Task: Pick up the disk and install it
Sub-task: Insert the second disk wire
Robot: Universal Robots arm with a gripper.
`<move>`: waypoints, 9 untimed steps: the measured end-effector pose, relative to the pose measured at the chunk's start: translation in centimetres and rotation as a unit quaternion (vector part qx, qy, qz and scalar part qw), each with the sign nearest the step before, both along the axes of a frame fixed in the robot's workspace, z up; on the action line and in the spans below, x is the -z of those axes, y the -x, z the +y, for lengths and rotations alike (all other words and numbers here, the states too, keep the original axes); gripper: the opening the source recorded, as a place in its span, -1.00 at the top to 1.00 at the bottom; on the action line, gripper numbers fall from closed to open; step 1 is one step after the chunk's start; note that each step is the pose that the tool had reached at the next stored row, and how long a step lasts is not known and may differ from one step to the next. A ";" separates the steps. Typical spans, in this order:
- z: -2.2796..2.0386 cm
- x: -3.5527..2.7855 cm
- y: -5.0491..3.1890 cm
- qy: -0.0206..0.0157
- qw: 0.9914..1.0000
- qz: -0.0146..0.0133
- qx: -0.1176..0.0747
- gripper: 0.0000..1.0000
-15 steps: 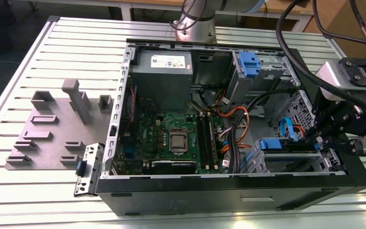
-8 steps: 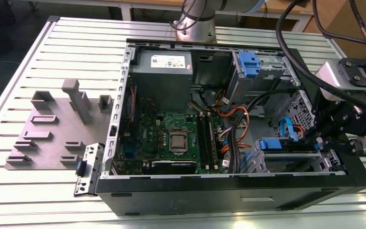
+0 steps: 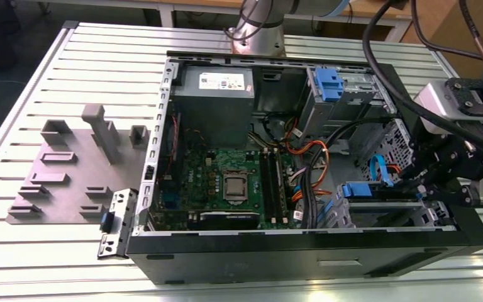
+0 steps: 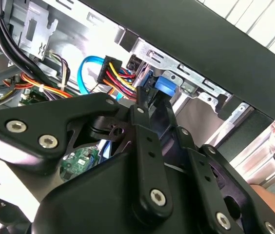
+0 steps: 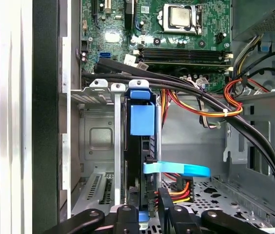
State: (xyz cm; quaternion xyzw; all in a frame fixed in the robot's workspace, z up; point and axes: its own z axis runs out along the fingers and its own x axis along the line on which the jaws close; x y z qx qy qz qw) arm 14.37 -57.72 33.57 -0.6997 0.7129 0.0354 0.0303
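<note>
My end effector (image 3: 426, 189) hangs over the open case (image 3: 309, 251) at the exterior view's right, beside the disk (image 3: 361, 190) seated in its bay.

No print could be read anywhere except "DELL" on the motherboard in the exterior view. The white label (image 3: 222, 80) on the grey power supply (image 3: 214, 88) in the exterior view carried dark marks too small to make out, and the markings on the green motherboard (image 5: 176, 36) in the first wrist view stayed illegible too.
</note>
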 end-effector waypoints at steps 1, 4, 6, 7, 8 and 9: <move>0.01 0.08 0.04 0.000 1.000 0.000 0.000 0.40; 0.08 0.20 0.16 0.000 1.000 0.000 -0.001 0.40; 0.14 0.28 0.22 0.001 1.000 0.000 -0.002 0.40; 0.14 0.28 0.22 0.001 1.000 0.000 -0.002 0.40; 0.14 0.28 0.23 0.001 1.000 0.000 -0.002 0.40; 0.14 0.28 0.23 0.001 1.000 0.000 -0.002 0.40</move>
